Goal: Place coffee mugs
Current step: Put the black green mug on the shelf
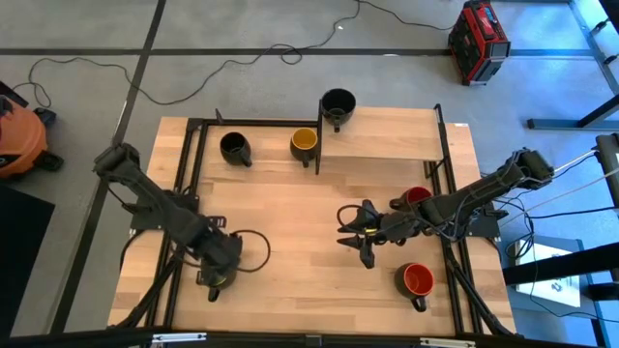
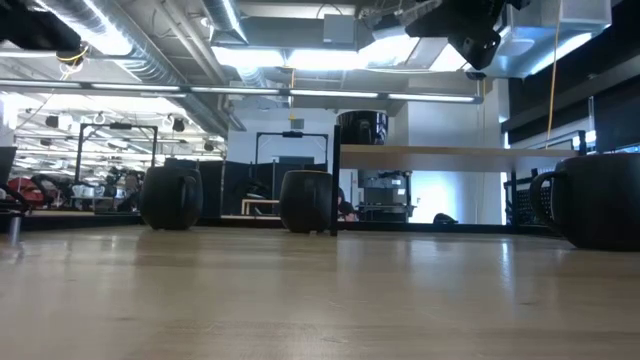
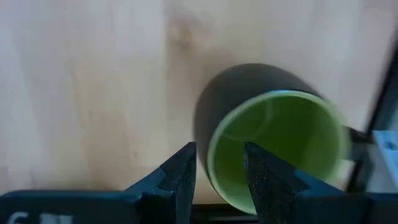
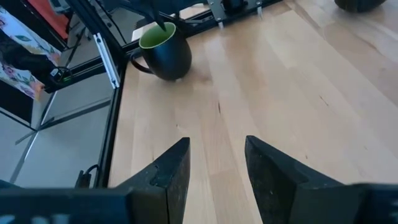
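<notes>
The green-lined mug (image 3: 273, 149) stands on the table near its near left corner and also shows in the right wrist view (image 4: 165, 46). My left gripper (image 3: 217, 174) is over it, open, one finger on each side of its rim. My right gripper (image 1: 350, 234) is open and empty over the table's middle. A black mug (image 1: 235, 147) and a yellow-lined mug (image 1: 304, 143) stand at the far side. Another black mug (image 1: 338, 104) stands on the raised shelf. A red-lined mug (image 1: 417, 197) and an orange-red-lined mug (image 1: 417, 280) stand at the right. My left gripper comes at the green mug from above, pointing down. One finger (image 3: 183, 177) is outside the wall and the other (image 3: 267, 183) is inside, at the rim (image 3: 212, 163) on the side away from the handle. A gap shows beside the inner finger. I cannot tell whether either finger touches. The mug rests upright on the table.
A black metal frame (image 1: 193, 155) runs along the table's left, far and right sides. The raised wooden shelf (image 1: 387, 130) spans the far right. Bare tabletop (image 1: 290, 203) lies between the arms. A red case (image 1: 477, 39) and cables lie on the floor beyond.
</notes>
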Controlling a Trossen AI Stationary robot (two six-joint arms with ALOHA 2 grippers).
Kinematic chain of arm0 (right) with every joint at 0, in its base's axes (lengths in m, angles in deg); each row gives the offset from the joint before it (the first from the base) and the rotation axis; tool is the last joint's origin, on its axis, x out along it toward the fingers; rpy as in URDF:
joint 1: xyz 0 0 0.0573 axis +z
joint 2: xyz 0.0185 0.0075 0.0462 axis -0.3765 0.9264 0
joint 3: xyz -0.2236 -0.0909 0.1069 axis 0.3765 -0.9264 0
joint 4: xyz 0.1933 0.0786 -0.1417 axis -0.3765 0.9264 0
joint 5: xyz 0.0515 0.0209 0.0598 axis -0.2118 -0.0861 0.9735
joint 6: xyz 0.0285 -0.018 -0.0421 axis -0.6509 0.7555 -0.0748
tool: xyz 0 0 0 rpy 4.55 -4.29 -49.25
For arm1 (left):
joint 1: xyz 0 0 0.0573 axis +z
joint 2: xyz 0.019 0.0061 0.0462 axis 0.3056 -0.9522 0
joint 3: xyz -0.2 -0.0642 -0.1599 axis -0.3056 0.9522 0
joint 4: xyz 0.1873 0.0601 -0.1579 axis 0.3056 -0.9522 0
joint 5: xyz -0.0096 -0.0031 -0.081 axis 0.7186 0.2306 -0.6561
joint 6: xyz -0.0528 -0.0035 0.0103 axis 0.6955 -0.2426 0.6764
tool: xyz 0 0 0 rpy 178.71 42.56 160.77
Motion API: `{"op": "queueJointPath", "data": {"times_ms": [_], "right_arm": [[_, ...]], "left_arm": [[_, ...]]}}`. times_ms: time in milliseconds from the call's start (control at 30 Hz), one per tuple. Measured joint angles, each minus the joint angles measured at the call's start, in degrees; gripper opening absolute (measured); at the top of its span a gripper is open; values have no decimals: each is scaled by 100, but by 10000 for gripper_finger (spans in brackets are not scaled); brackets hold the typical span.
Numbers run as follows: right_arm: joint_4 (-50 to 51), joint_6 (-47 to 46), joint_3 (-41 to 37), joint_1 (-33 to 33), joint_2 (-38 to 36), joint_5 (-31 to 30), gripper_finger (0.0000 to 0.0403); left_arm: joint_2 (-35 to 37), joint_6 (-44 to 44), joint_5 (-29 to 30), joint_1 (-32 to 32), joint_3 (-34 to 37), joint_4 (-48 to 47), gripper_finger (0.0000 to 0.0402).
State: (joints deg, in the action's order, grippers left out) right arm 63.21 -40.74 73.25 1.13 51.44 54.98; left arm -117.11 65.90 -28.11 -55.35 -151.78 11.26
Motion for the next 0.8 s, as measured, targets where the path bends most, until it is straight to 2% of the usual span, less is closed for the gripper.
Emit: {"op": "queueJointPath", "data": {"times_ms": [467, 567, 700, 800], "right_arm": [[156, 9, 0, 4, 0, 48, 143], [234, 15, 0, 4, 0, 49, 143], [344, 17, 0, 4, 0, 49, 143], [397, 17, 0, 4, 0, 47, 143]], "left_arm": [[-958, -506, 48, 2, 0, -33, 123], [-1000, -702, 76, 4, 0, 5, 92], [-995, -962, 109, 121, 6, 4, 20], [-975, -1282, 100, 287, -20, 45, 15]]}}
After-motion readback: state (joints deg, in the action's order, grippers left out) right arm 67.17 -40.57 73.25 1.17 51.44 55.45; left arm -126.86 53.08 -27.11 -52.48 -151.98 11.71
